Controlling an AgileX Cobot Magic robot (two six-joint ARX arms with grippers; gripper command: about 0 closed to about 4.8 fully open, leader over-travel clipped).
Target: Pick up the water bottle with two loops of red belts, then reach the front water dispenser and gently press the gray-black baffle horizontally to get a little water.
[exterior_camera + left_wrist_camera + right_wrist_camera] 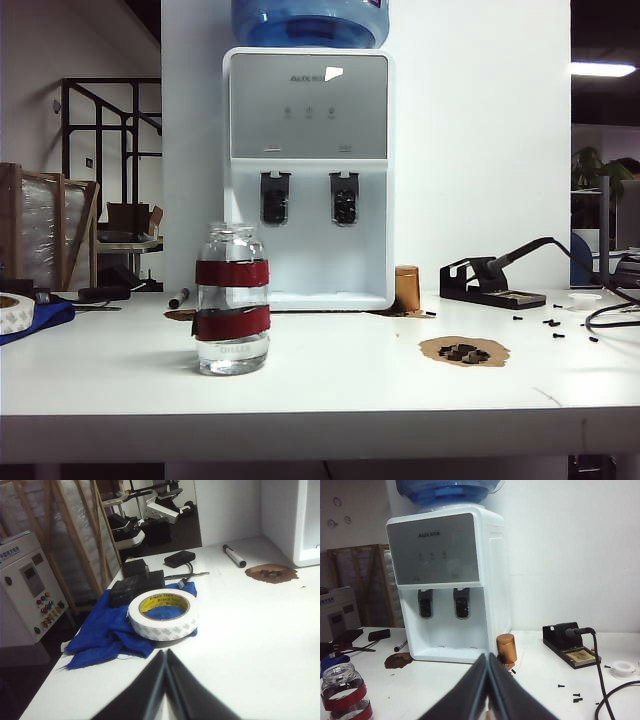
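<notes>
The water bottle (232, 299) stands upright on the white table (330, 375), neck up, its two red bands wrapped level around the glass, so its long axis runs straight up and down. It sits well out in front of the water dispenser (308, 180), a touch toward the left paddle (275, 197) rather than the right paddle (344, 197).

Now the claws. The right gripper (488, 690) is pinched fully shut, fingers meeting in a point, holding nothing. From where it hangs, the bottle (346, 692) lies off to its left and low, near but clear of the tips, with the dispenser (445, 580) dead ahead beyond it.

The left gripper (165, 690) is closed tight too, empty. Ahead of it I only see a roll of tape (162, 614) on a blue cloth (107, 630); the bottle is not in its camera at all.

So which arm is nearer? I'd call it for the right, though the bottle stands left of centre on the table. Either claw must spread its fingers first, then come in level at the banded body.
</notes>
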